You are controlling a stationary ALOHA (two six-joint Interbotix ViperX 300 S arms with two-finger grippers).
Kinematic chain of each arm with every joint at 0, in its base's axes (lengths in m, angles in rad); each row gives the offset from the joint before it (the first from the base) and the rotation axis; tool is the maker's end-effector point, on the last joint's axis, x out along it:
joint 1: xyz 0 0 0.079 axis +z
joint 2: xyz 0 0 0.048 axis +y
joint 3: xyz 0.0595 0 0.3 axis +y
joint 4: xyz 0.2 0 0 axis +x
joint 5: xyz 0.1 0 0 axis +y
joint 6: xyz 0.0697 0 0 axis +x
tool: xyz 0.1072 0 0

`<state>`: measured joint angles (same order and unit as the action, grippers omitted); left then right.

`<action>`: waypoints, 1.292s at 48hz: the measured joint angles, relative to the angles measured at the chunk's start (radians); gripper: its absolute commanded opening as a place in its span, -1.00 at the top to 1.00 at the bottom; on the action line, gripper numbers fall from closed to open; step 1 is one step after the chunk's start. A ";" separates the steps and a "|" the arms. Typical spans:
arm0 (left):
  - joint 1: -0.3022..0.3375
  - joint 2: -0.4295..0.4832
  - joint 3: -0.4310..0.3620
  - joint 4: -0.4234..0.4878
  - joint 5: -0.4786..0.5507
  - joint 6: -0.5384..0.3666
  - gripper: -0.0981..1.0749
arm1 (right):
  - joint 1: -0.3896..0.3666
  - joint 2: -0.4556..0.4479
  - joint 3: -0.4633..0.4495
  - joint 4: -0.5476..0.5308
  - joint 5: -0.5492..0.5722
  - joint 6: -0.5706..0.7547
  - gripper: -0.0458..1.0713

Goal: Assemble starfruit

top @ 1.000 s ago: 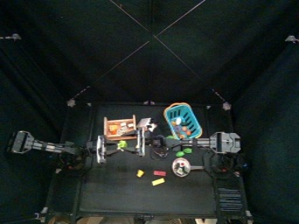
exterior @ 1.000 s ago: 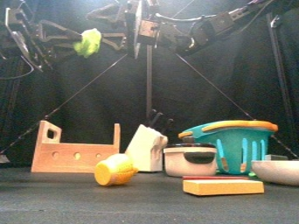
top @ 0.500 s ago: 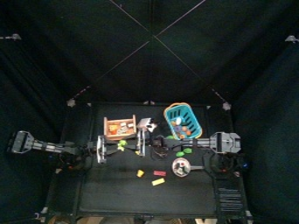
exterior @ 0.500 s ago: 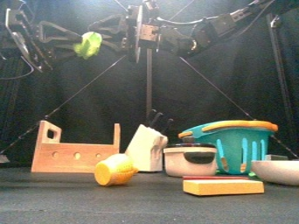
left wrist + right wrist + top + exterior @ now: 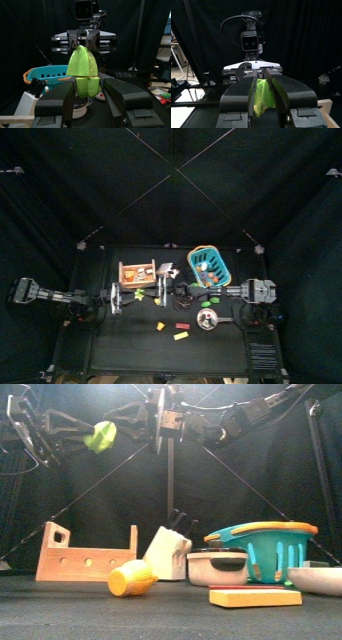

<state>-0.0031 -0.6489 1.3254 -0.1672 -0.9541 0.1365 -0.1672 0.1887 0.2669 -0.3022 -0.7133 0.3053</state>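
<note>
The starfruit [image 5: 100, 435] is a pale yellow-green ribbed piece held high above the table, left of the middle. My left gripper [image 5: 87, 86] is shut on it, jaws pressing both sides of the starfruit [image 5: 83, 67]. A seam crosses its lower part. My right gripper [image 5: 82, 46] faces the left one, and the fruit's far tip sits between its jaws. In the right wrist view the starfruit [image 5: 262, 97] fills the narrow gap of my right gripper [image 5: 262, 82], with no space showing on either side. From above, the starfruit [image 5: 139, 295] is a green speck between the two arms.
Below on the table stand a wooden rack [image 5: 87, 559], a white knife block [image 5: 164, 552], a white pot [image 5: 214, 566], a teal basket [image 5: 267, 544] and a bowl [image 5: 318, 579]. A yellow ribbed piece [image 5: 132, 578] and a yellow oblong block [image 5: 254, 597] lie in front.
The starfruit has drifted slightly down and left in the front view. The right gripper's jaws have closed in around its far end.
</note>
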 measured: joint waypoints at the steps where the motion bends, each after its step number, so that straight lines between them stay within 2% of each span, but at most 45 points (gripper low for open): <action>1: 0.002 0.000 -0.002 0.000 0.000 0.000 -0.46 | 0.000 0.000 0.000 0.000 0.000 0.002 -0.20; 16: 0.002 0.000 -0.002 0.000 0.000 0.000 -0.46 | -0.002 -0.002 -0.003 0.002 0.002 0.005 -0.23; 36: 0.000 -0.002 0.003 0.000 0.006 0.000 -0.46 | -0.002 -0.130 0.118 0.031 -0.012 0.000 -0.24; 55: 0.002 0.000 0.006 0.002 0.020 0.000 -0.46 | -0.002 -0.123 0.141 0.041 -0.015 0.005 -0.24; 62: 0.002 -0.002 0.014 0.002 0.043 0.000 -0.46 | -0.002 -0.115 0.158 0.083 -0.009 0.008 -0.24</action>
<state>-0.0015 -0.6504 1.3392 -0.1657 -0.9112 0.1365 -0.1687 0.0736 0.4249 -0.2194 -0.7225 0.3129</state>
